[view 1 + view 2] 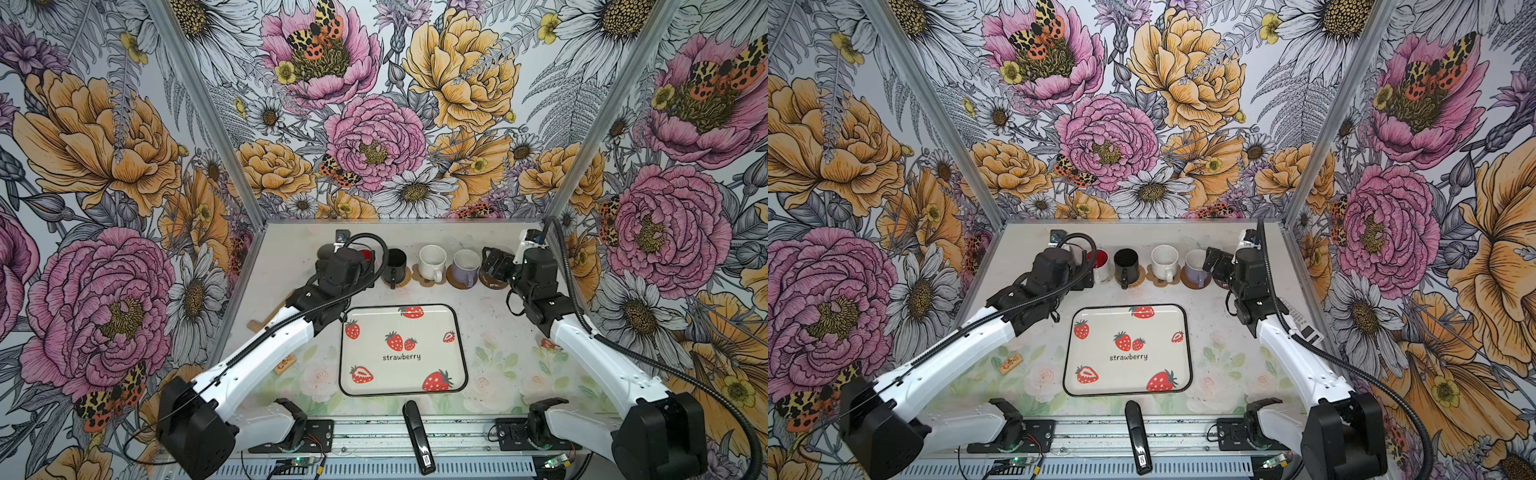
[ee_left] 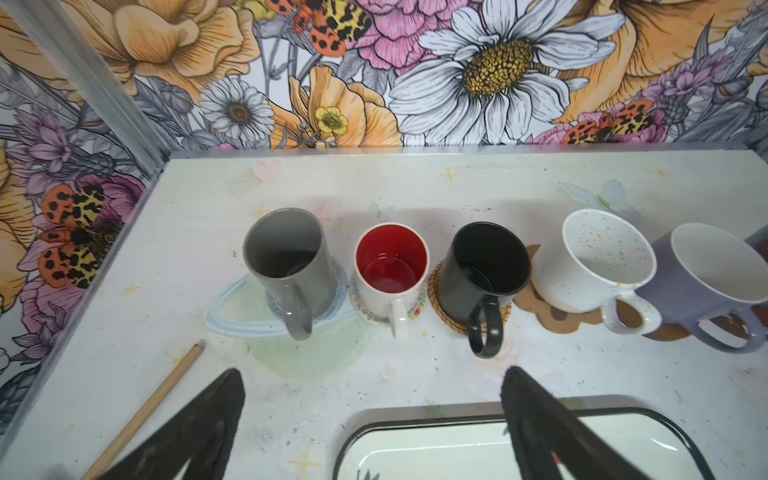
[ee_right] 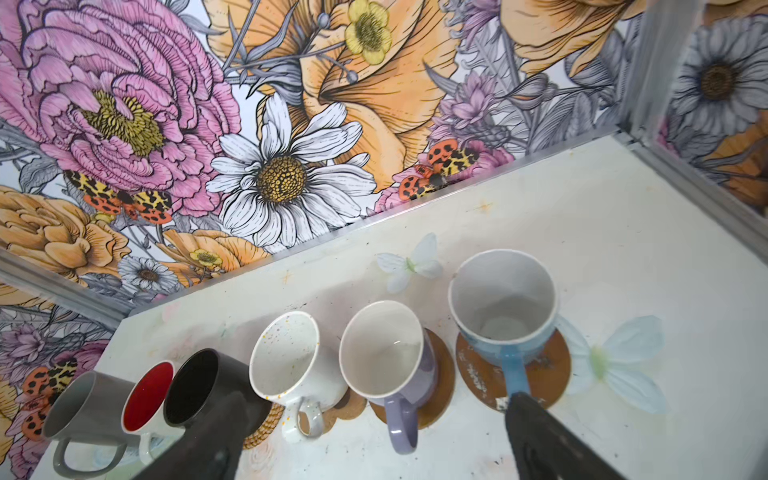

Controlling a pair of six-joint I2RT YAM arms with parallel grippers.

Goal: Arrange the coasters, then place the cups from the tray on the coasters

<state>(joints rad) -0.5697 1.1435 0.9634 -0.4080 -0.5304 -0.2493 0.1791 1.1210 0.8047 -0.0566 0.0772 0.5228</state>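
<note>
Six cups stand in a row along the back of the table, each on a coaster: grey (image 2: 286,262) on the crocheted mat (image 2: 336,295), red-lined white (image 2: 390,266), black (image 2: 486,266) on rattan (image 2: 438,307), speckled white (image 2: 598,266) on the paw shape (image 2: 536,307), lavender (image 3: 386,349) and light blue (image 3: 503,307) on brown discs (image 3: 552,374). The strawberry tray (image 1: 432,324) lies bare in the middle. My left gripper (image 2: 372,374) hangs open and empty in front of the red-lined cup. The right gripper (image 3: 376,399) is open and empty before the lavender cup, one fingertip overlapping the blue handle.
A wooden stick (image 2: 145,411) lies near the left wall beside my left arm. A small wooden tag (image 1: 284,365) sits left of the tray. A black bar (image 1: 417,436) rests on the front rail. Flowered walls close in the back and both sides.
</note>
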